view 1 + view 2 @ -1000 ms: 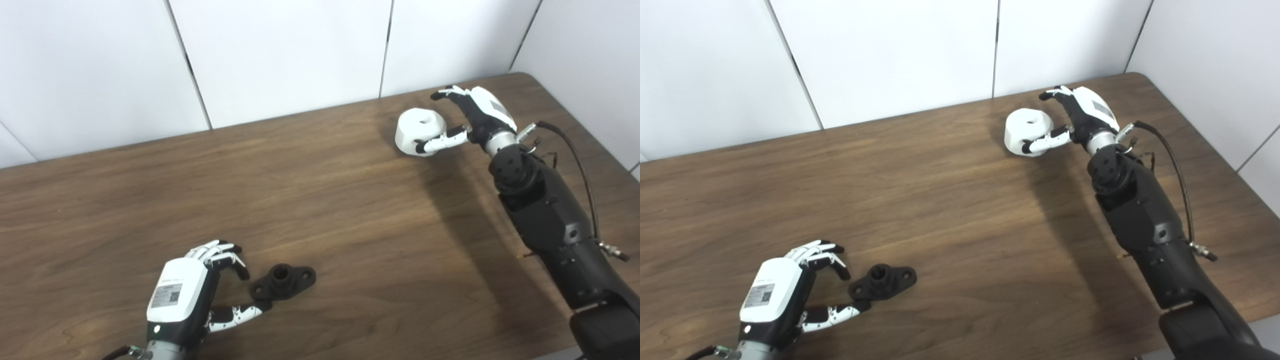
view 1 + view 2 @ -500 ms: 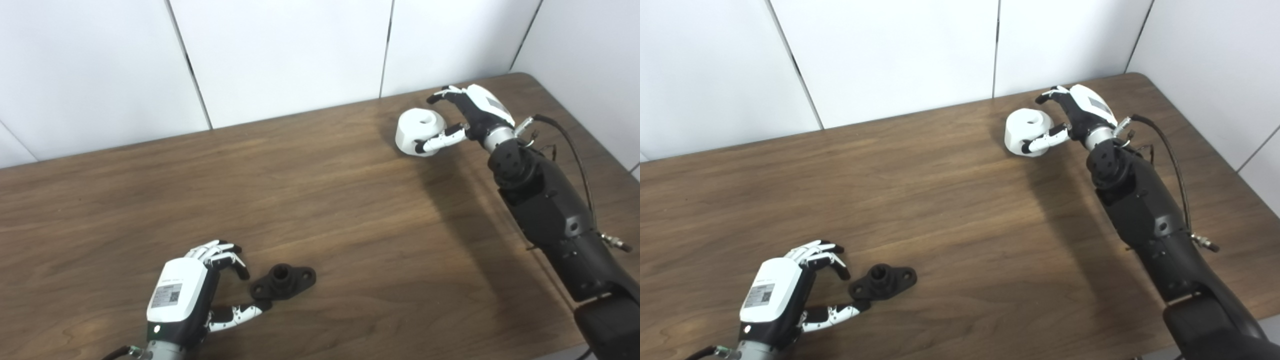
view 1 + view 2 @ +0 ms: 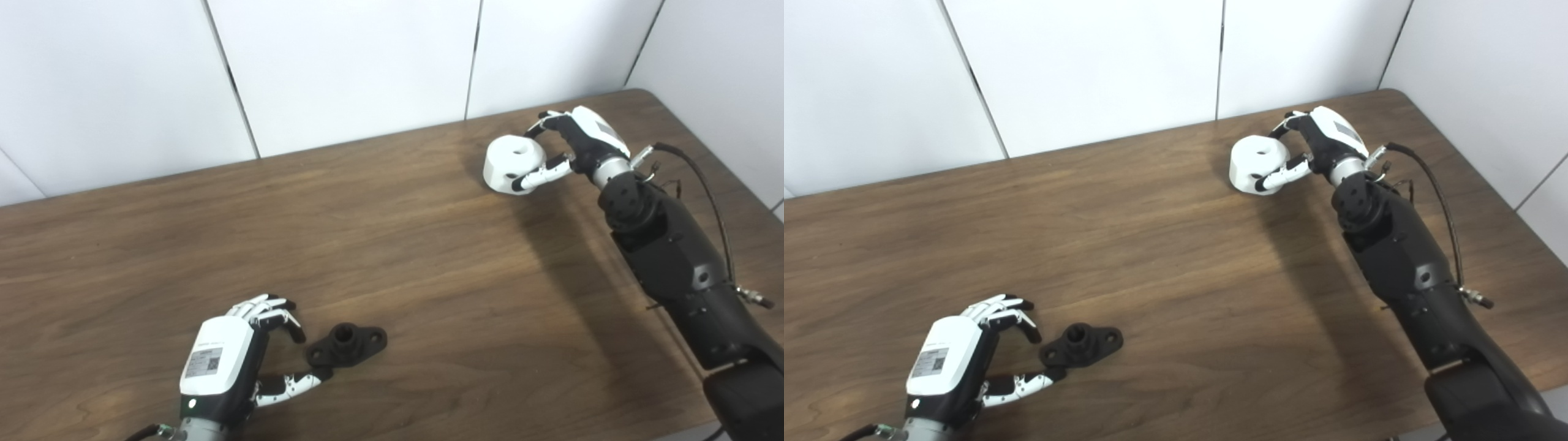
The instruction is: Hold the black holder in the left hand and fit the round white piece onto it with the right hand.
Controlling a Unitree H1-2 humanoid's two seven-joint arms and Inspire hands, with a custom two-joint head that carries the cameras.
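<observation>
Wooden table (image 3: 392, 245) fills the view, white wall panels (image 3: 343, 67) behind it. Black holder (image 3: 347, 345) lies flat on the tabletop at approx 7 o'clock, near the front edge, w/ its round socket facing up. Left hand (image 3: 245, 361) sits right beside it at its 9 o'clock: fingers (image 3: 269, 309) spread and curled, holding nothing. Thumb tip looks to be touching the holder's near lobe, but fingers are apart from it, so no grip.

Over at 1 o'clock, near the back-right corner, the round white piece (image 3: 513, 162) rests on the table, centre hole up. Right hand (image 3: 572, 150) is wrapped round it from its 3 o'clock side: thumb (image 3: 536, 177) pressed along the near wall, fingers curled just behind the far side. It's not lifted off the wood at all. Holder and white piece are well apart, opposite corners of the table.
</observation>
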